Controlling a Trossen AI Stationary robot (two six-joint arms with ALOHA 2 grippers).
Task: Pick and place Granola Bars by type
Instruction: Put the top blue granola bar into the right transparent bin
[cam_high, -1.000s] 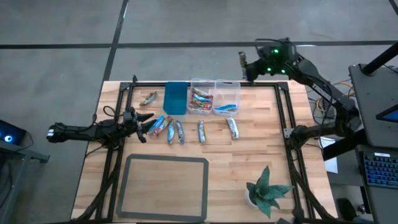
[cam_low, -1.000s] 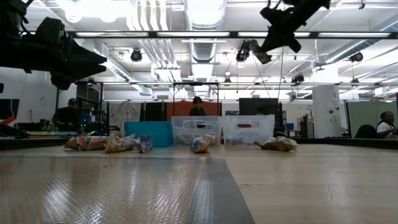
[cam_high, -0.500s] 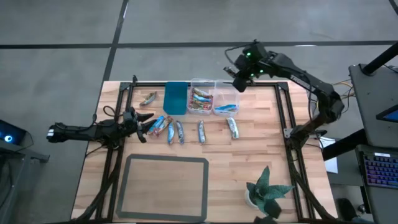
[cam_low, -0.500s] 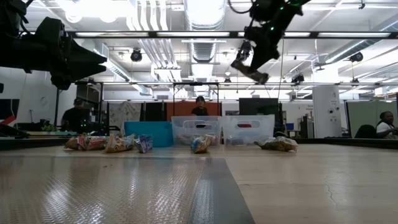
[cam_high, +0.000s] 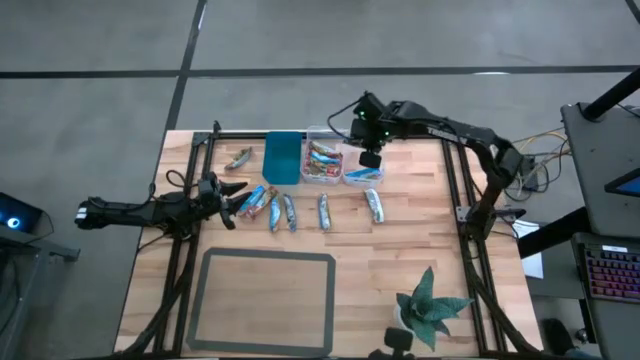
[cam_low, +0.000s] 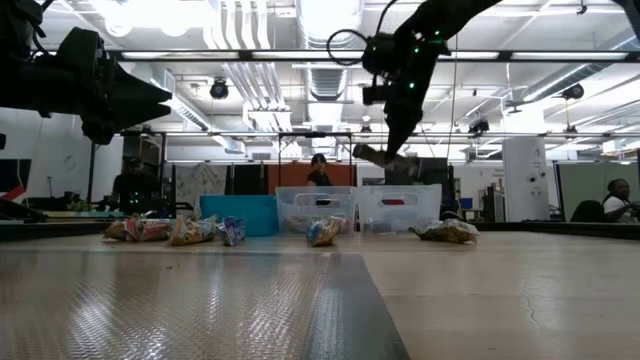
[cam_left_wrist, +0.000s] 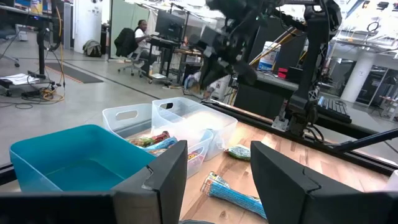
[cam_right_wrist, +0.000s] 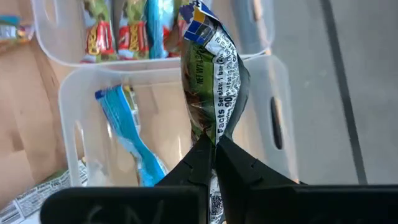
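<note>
My right gripper (cam_high: 369, 157) hangs above the right clear bin (cam_high: 364, 170), shut on a greenish-silver granola bar (cam_right_wrist: 214, 68), which also shows in the low view (cam_low: 378, 155). That bin holds a blue bar (cam_right_wrist: 127, 134). The middle clear bin (cam_high: 323, 160) holds reddish bars. Beside it stands a teal bin (cam_high: 283, 158). Several bars (cam_high: 289, 212) lie flat in a row on the table in front of the bins, and one more (cam_high: 238, 158) lies at the far left. My left gripper (cam_high: 225, 200) waits open at the row's left end, with nothing between its fingers (cam_left_wrist: 168, 180). My right gripper pinches one end of the greenish-silver bar's wrapper (cam_right_wrist: 213, 140) between its two fingers (cam_right_wrist: 239, 163). The fingers slant down from the far right. The rest of the bar sticks out beyond the fingertips, lifted clear above the right clear bin.
A grey mat (cam_high: 268, 300) lies near the table's front edge, and a small potted plant (cam_high: 430, 305) stands at the near right. A black frame (cam_high: 455, 200) runs along the table's sides. People sit in the room beyond the table.
My right gripper has carried the bar from beyond the table's far edge down and toward the left, to a spot over the clear bins. It has rolled and tipped to point more steeply down. It has stayed shut on the bar.
</note>
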